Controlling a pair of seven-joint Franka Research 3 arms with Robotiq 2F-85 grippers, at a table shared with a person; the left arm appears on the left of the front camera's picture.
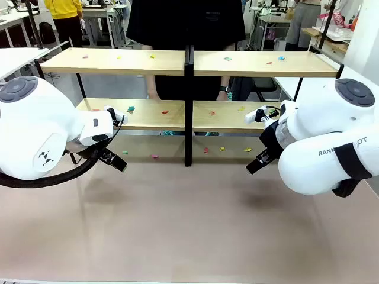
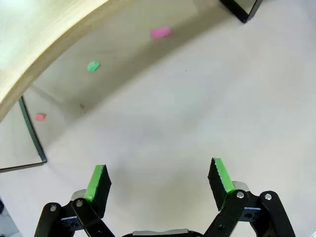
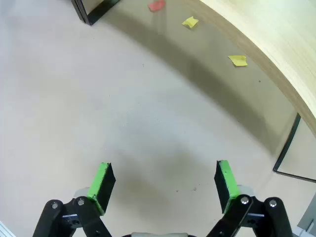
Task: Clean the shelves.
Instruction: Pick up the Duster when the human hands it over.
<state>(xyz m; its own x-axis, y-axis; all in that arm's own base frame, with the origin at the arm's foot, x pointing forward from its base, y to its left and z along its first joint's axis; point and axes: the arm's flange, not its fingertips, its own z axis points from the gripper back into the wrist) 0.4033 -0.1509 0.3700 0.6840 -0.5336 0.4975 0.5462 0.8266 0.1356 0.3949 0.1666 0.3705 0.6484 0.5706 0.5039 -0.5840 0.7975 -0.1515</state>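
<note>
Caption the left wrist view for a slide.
Open, empty left pincer above the table; a pink scrap and a green scrap lie under the shelves.

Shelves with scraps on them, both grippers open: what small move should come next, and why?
Probably raise the left gripper toward the lower left board of the shelves. Coloured scraps lie there, and both it and the right gripper hang open and empty, low over the table.
</note>
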